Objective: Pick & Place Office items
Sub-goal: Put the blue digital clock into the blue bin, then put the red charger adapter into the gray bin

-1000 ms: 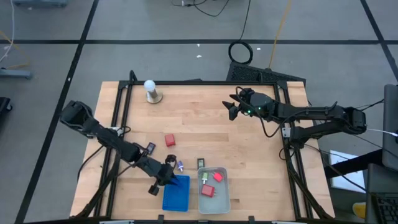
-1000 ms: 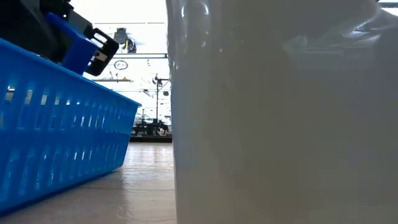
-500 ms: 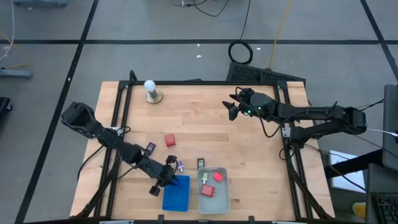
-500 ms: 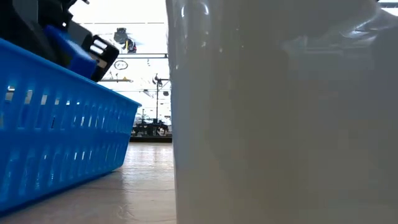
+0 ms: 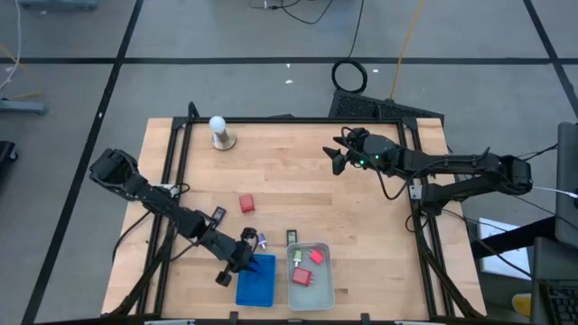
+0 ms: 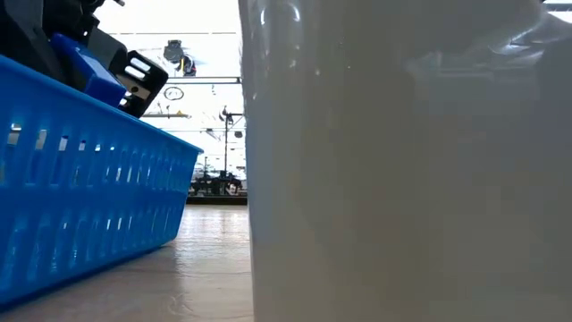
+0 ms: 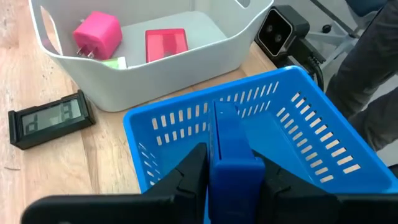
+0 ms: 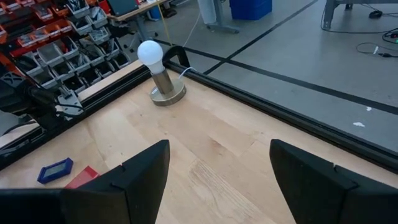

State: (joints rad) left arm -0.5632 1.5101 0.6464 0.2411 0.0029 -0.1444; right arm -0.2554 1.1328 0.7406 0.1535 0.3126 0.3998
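- Left gripper (image 7: pixel 233 177) clenched on a blue blocky plastic item (image 7: pixel 231 149), held over the blue slotted plastic tray (image 7: pixel 323 146), probably to drop it in.
- Right gripper (image 8: pixel 217 180) idle, jaws spread, holding nothing, near the table's far right.
- Red block (image 5: pixel 246 203) waits on the wooden table (image 5: pixel 298 194).

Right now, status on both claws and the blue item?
Left claw shut on blue item, above blue tray. Right claw open, idle at far side. Nothing in the way.
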